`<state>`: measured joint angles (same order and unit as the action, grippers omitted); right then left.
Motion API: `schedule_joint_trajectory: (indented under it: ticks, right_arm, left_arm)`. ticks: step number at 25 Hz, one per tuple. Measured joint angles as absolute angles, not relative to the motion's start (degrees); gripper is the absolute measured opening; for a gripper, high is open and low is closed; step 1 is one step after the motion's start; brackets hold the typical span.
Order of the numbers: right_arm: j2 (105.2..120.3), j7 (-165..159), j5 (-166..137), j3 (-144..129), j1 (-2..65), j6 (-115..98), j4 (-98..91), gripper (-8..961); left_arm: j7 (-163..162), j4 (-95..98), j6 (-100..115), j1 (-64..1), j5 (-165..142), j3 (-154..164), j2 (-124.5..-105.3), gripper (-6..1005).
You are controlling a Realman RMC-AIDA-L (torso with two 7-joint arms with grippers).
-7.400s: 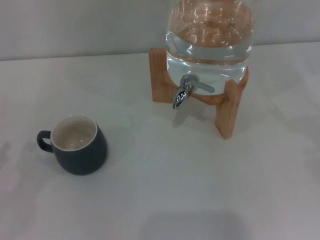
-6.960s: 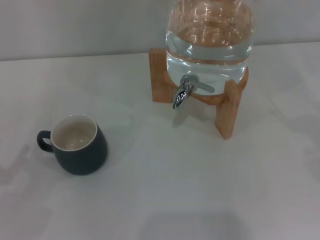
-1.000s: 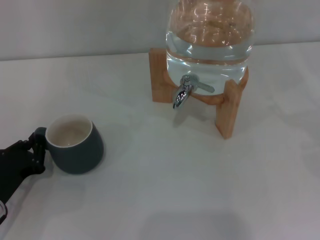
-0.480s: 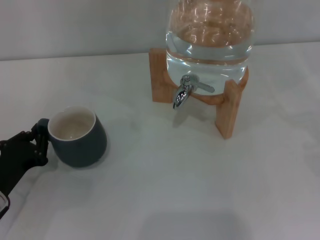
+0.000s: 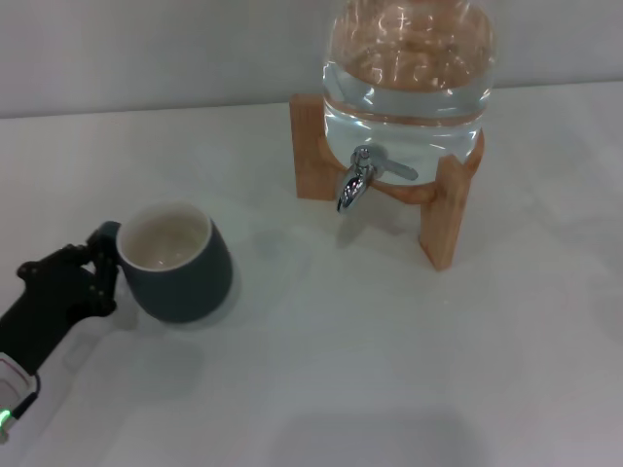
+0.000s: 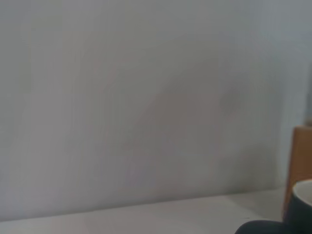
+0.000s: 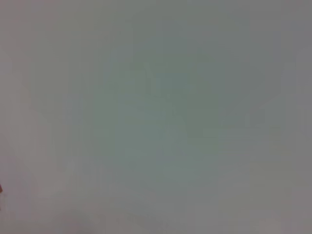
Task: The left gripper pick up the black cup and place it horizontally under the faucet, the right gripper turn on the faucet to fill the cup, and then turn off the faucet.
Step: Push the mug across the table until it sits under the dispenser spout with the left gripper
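The black cup [image 5: 178, 262], dark grey with a cream inside, is upright at the left of the white table and looks slightly raised. My left gripper [image 5: 100, 263] is shut on the cup's handle, its black fingers [image 5: 68, 282] reaching in from the lower left. The chrome faucet [image 5: 354, 181] with its lever handle juts from the clear glass water jar [image 5: 409, 78] at the back, up and to the right of the cup. An edge of the cup shows in the left wrist view [image 6: 300, 207]. My right gripper is out of view.
The jar rests on a wooden stand [image 5: 446, 209] with legs at the back middle and right. The white tabletop [image 5: 341, 370] spreads in front of the stand. The right wrist view shows only a blank surface.
My left gripper came in from the lower left, closed on the cup's handle, and has carried the cup to the right and a little toward the faucet.
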<state>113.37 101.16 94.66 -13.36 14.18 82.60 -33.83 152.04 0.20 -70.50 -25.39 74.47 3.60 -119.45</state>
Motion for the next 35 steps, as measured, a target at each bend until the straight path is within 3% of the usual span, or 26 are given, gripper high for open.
schedule_joint_trajectory:
  ticks: [24,35]
  right_arm:
    - [113.61,101.2,94.7,-13.8,14.4,82.7,-33.8,841]
    - [113.83,101.2,94.7,-13.8,14.4,82.7,-33.8,841]
  left_arm:
    - [152.7,-2.1,-71.7,-25.5,68.2,3.1,-119.51,99]
    - [152.9,-3.5,-67.7,-28.9,68.9,3.4,-119.62,99]
